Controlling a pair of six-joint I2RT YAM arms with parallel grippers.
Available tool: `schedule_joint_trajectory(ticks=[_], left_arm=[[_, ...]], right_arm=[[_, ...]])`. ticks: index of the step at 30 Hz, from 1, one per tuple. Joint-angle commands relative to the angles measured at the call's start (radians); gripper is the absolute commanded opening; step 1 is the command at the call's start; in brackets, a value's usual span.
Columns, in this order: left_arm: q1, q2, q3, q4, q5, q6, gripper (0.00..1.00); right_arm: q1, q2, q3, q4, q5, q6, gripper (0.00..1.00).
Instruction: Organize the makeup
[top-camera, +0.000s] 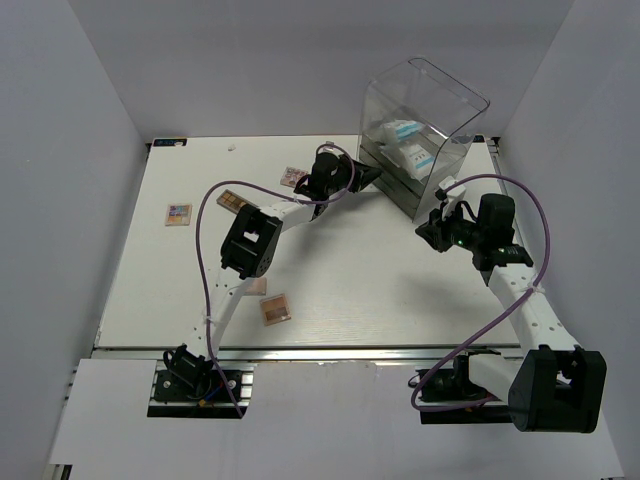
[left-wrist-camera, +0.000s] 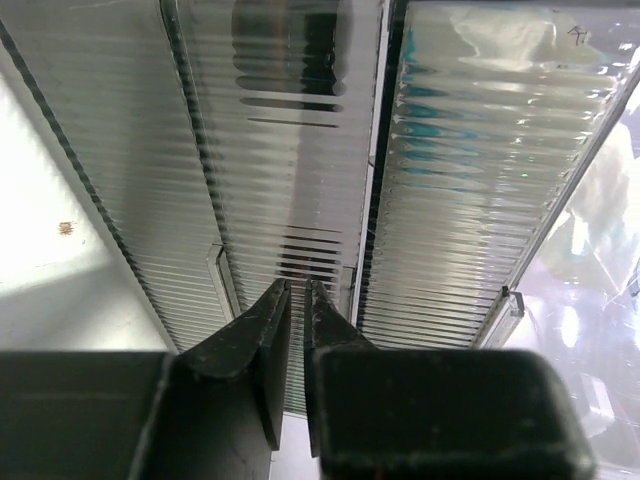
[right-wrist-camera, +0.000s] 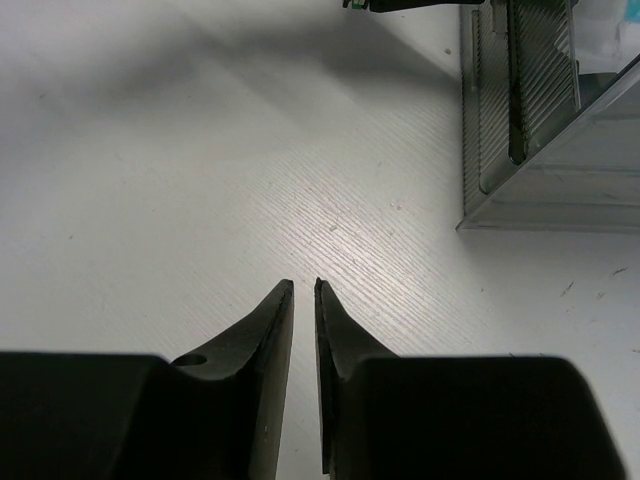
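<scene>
1. The white desk (top-camera: 350, 300) fills the middle of the top view, with both arm bases along its lower edge.
2. The clear drawer box (top-camera: 425, 100) stands at the upper right of the desk, against its far edge. Its ribbed drawer fronts fill most of the left wrist view.
3. The left arm stretches from the lower left up to the box's left side. The left hand (top-camera: 372, 178) is right at the drawer fronts. In its own view, the left hand (left-wrist-camera: 297, 285) has its fingers parted by a narrow slit and is grasping nothing. I cannot tell whether the tips touch the ribbed plastic.
4. The right hand (top-camera: 428, 230) hangs over bare desk just below the box's near corner. Up close, the right hand (right-wrist-camera: 303, 284) is also parted only a slit and is empty.
5. Inside the box lies a white, blue-printed pouch (top-camera: 403, 132), with a second pouch (top-camera: 418, 158) just below it in the frame. I cannot tell which drawers they are in.
6. The rest of the makeup lies on the left half of the desk.
   - One palette (top-camera: 178, 214) is at the far left.
   - Another palette (top-camera: 232, 200) is beside the left arm's elbow.
   - A third palette (top-camera: 293, 177) is just left of the left wrist.
   - A fourth palette (top-camera: 275, 308) is at lower centre-left.
</scene>
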Motion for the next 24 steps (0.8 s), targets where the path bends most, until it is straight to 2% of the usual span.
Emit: schedule_joint_trajectory(ticks=[1, 11, 20, 24], left_arm=[[-0.005, -0.013, 0.03, 0.036, 0.007, -0.007, 0.22], [-0.005, -0.007, 0.038, 0.035, 0.007, -0.013, 0.39], [-0.005, -0.001, 0.046, 0.043, 0.007, -0.022, 0.48], [-0.007, 0.008, 0.067, 0.024, 0.007, -0.026, 0.48]], right_arm=[[0.003, -0.001, 0.015, 0.028, 0.003, 0.01, 0.2], [0.003, -0.007, 0.015, 0.021, 0.004, 0.011, 0.2], [0.003, -0.009, 0.014, 0.019, 0.006, 0.013, 0.2], [0.003, -0.009, 0.017, 0.019, 0.006, 0.014, 0.21]])
